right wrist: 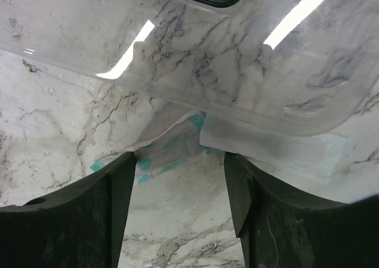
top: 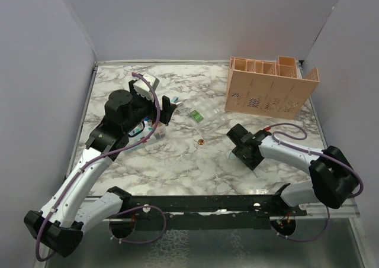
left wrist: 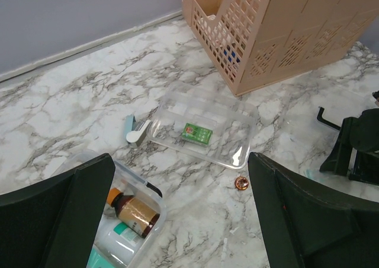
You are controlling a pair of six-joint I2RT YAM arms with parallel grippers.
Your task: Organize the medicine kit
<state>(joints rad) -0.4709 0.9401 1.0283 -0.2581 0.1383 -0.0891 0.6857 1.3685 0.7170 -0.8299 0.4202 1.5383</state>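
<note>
Bright o/head light, soft shadows

The bench point(top: 177, 161) is white marble veined grey; the organizer point(top: 266, 93) at one o'clock is peach. The small box point(left wrist: 196, 134) is green, the bottle point(left wrist: 135, 210) in the clear medicine kit point(left wrist: 148, 190) brown.

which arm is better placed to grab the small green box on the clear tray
Left. The left tool is open and faces the green box on the clear tray straight ahead. The right tool sits low over a teal-edged packet instead.
</note>
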